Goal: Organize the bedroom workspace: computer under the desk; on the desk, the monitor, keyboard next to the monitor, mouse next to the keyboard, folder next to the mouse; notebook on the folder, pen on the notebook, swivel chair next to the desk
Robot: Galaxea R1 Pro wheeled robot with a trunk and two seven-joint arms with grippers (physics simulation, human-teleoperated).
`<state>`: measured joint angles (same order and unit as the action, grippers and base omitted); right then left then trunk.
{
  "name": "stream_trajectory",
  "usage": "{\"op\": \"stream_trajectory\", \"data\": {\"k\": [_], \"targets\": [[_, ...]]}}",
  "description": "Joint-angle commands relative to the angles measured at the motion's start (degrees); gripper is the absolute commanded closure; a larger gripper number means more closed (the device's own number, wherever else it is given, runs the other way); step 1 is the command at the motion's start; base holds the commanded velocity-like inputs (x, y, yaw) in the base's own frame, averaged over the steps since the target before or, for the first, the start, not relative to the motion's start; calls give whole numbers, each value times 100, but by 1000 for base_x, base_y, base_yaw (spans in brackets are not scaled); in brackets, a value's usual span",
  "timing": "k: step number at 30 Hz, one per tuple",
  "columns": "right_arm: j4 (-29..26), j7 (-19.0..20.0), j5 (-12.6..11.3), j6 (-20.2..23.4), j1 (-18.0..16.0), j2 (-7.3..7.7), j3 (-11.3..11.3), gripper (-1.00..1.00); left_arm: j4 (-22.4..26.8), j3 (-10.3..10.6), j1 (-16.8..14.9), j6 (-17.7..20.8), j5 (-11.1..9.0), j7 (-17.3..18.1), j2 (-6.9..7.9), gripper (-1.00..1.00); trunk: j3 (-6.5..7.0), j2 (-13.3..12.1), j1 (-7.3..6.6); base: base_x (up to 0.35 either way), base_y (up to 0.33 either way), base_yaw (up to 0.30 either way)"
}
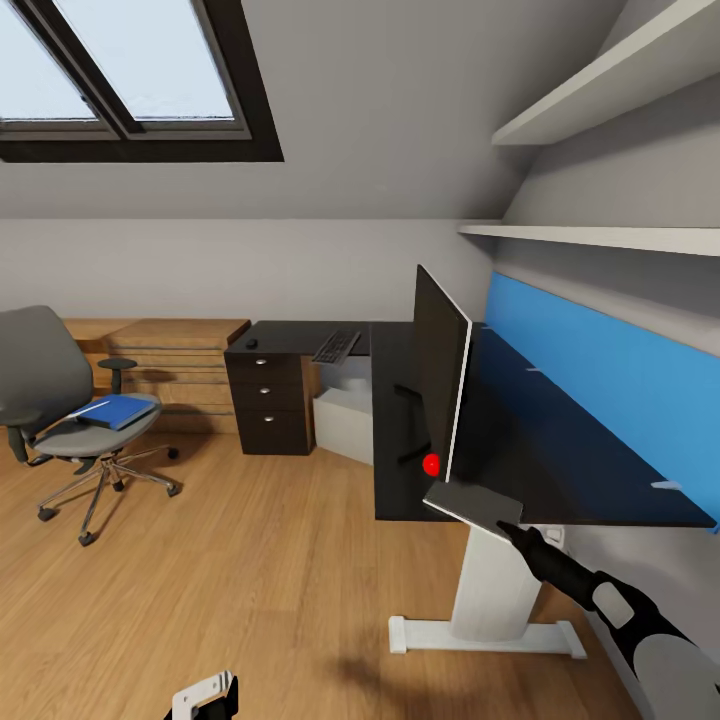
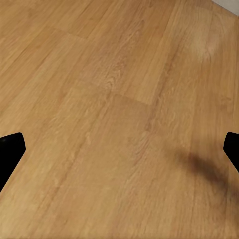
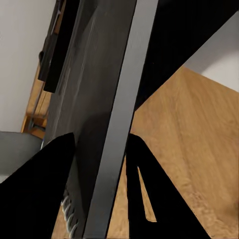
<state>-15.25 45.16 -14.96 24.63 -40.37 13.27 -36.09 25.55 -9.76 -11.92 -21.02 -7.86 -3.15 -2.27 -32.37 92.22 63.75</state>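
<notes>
Notebook (image 1: 470, 503) pinched in the right gripper (image 1: 508, 527), hanging at the desk (image 1: 400, 480) corner, tilted, right beside the monitor (image 1: 440, 385). Let go here and I reckon it slides off, or clips the screen. Folder (image 1: 115, 410) sits well apart on the chair (image 1: 70, 400); keyboard (image 1: 337, 346) and mouse (image 1: 252, 343) wait far back. Left gripper (image 2: 119, 152) spread wide above the floor (image 2: 119, 89).

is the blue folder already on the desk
No, the folder lies on the seat of the swivel chair, well away from the desk.
</notes>
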Motion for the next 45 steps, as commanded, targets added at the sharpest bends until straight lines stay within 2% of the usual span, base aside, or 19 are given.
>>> {"op": "stream_trajectory", "data": {"k": [1,39,45], "targets": [[5,2,-7,42,-3,0,20,100,-1,-1,-3,-16,-32,-1,-2,-100,-6,3,0,0,0,0],[5,-1,-2,42,-2,3,23,100,-5,-5,-3,-16,-32,-1,-2,-100,-6,3,0,0,0,0],[5,-3,0,42,0,2,23,100,-1,-7,-3,-16,-32,-1,-2,-100,-6,3,0,-165,0,0]]}}
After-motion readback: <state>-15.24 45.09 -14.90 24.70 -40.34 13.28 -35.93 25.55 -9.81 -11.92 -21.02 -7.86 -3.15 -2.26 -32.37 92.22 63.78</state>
